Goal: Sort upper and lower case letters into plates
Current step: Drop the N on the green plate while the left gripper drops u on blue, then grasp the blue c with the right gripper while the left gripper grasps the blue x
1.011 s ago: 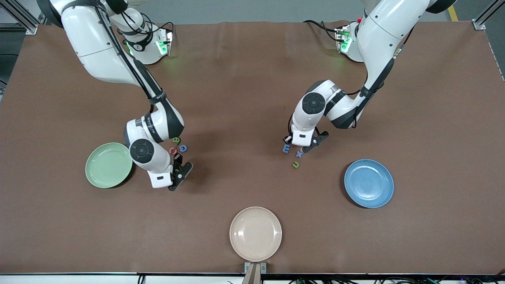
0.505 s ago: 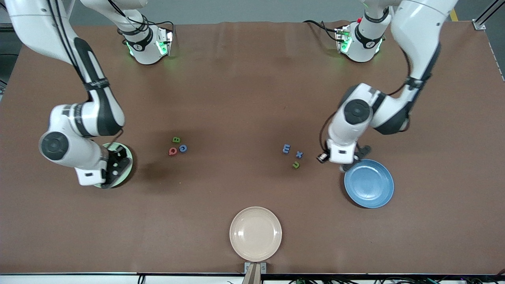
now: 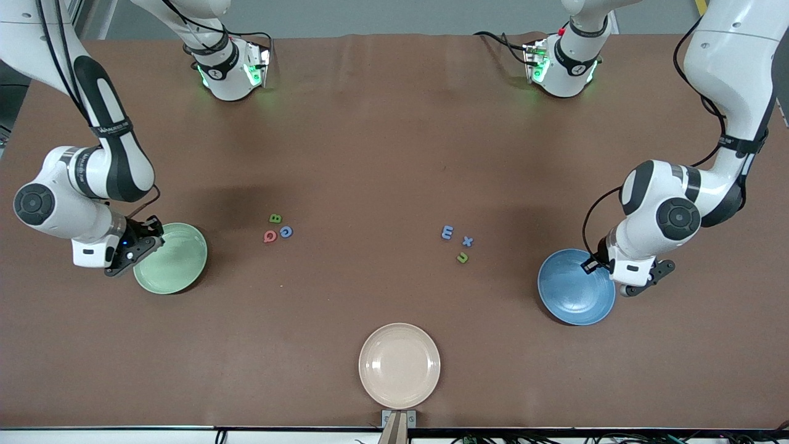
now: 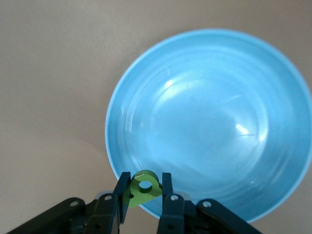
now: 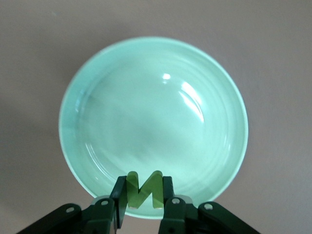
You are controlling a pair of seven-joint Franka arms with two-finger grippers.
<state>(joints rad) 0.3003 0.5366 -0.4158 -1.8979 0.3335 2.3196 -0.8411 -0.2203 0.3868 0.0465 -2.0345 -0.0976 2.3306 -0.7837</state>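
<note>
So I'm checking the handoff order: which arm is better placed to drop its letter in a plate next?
Roughly even. The right claw holds a green N over the pale green plate's rim; the left claw holds a green letter over the blue plate's rim.

Glossy plates (image 4: 204,122), matt brown table (image 3: 370,142)

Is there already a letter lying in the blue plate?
No: the blue plate is bare, and the green letter is shut in the left gripper over its rim.
</note>
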